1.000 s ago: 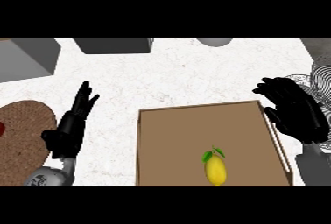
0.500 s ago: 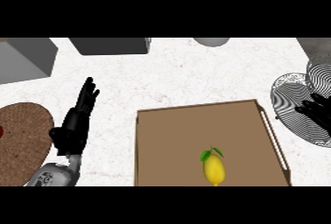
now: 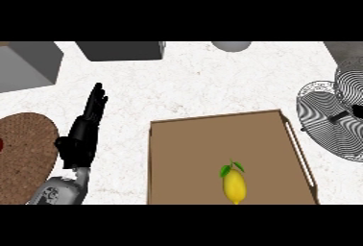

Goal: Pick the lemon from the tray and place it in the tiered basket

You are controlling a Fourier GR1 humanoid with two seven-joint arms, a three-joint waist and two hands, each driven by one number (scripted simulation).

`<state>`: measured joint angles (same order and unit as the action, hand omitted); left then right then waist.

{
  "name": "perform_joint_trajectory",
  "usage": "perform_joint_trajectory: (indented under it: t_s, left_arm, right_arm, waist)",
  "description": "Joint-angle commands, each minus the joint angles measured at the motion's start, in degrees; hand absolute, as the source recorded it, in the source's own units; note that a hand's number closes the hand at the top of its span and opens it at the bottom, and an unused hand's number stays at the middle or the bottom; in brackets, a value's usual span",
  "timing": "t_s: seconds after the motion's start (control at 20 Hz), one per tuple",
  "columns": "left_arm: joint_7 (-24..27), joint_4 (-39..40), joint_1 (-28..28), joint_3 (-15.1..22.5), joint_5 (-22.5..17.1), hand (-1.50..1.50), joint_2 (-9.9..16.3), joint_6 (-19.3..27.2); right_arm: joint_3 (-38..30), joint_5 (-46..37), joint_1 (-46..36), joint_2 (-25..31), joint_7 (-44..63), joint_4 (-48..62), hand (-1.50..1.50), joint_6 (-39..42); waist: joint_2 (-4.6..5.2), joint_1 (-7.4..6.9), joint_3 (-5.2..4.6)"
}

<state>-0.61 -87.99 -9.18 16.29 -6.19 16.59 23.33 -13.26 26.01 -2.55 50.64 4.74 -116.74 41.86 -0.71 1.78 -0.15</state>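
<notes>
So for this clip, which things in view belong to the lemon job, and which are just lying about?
Part of the job:
- lemon, lying in the tray
- tray
- tiered basket, right of the tray
- left hand, open, left of the tray

Lying about:
- round woven mat
- grey boxes
- grey round object at the far edge

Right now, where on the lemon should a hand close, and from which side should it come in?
Grip the lemon across its wide middle, probably from above. It lies flat in the tray, long axis running toward the robot, leaves at the far tip, so its left and right flanks are exposed. The left hand rests open beside the tray; the right hand is out of view.
</notes>
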Motion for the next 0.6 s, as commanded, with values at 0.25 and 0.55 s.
perform_joint_trajectory:
  t_s: [0.25,0.55]
  left_arm:
    - [0.6,2.0,-1.2,-0.9,0.0,0.0,-1.0,-1.7]
    - [-3.2,0.2,-3.0,0.3,3.0,0.0,-2.7,-1.2]
  right_arm:
    - [9.6,-11.4,-0.8,3.2,20.4,-22.0,-1.5,-7.1]
    - [19.3,-5.1,-12.3,3.6,37.1,-25.2,-1.5,-11.9]
  waist:
    - [0.65,-1.59,0.04]
    - [0.69,-2.31,0.03]
